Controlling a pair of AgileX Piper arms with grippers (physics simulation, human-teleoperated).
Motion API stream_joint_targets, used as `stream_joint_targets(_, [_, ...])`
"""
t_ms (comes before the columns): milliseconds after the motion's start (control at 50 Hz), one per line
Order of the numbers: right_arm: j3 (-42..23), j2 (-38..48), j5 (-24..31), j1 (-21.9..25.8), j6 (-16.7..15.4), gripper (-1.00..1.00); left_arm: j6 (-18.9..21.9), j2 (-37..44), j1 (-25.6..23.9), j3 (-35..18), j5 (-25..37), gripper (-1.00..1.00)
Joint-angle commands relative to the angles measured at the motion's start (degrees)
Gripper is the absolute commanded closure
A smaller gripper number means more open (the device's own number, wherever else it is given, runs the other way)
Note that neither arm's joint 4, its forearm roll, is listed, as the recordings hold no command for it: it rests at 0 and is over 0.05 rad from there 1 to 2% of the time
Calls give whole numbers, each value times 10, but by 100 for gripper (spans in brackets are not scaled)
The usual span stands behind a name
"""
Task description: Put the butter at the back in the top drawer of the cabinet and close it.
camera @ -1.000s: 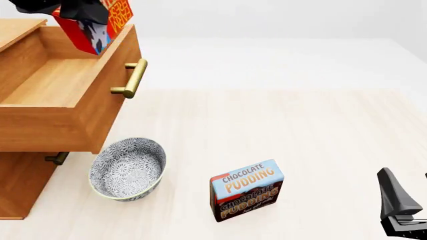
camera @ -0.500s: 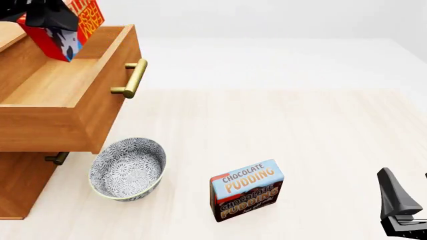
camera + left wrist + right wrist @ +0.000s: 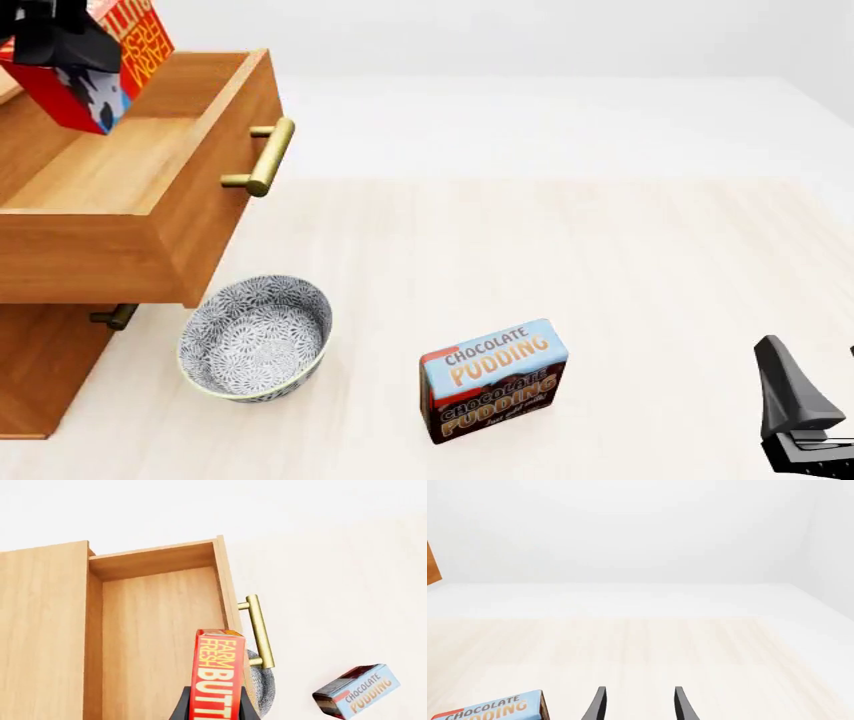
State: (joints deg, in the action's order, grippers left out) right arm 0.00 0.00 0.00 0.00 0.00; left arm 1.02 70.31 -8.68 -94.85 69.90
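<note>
Am holding butter (image 3: 94, 65) clenched in left gripper (image 3: 215, 707) above top drawer (image 3: 160, 630); right gripper (image 3: 637, 705) idling, fingers apart. Risk: tilted box catching drawer's side wall on release.

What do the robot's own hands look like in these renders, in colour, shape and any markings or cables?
Both are plain matte black. The right hand has two slim, blade-like fingers tapering to points; from the front it shows as a dark wedge on a stepped block. Only small dark parts of the left hand are visible. No markings, cables or sleeves show.

A simulated tabletop scene, not a real room: a pale wood table (image 3: 641, 260) against blank white surroundings (flat, rendered surfaces, no walls or furnishings).
</note>
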Motion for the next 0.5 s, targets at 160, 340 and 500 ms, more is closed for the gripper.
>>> stream_joint_targets(160, [0,0,0,0,0,-100,3,-4,17,5,0,100])
stream_joint_targets(340, [0,0,0,0,0,-100,-2,7,21,2,0,100])
stream_joint_targets(500, [0,0,0,0,0,-100,-6,12,27,6,-2,100])
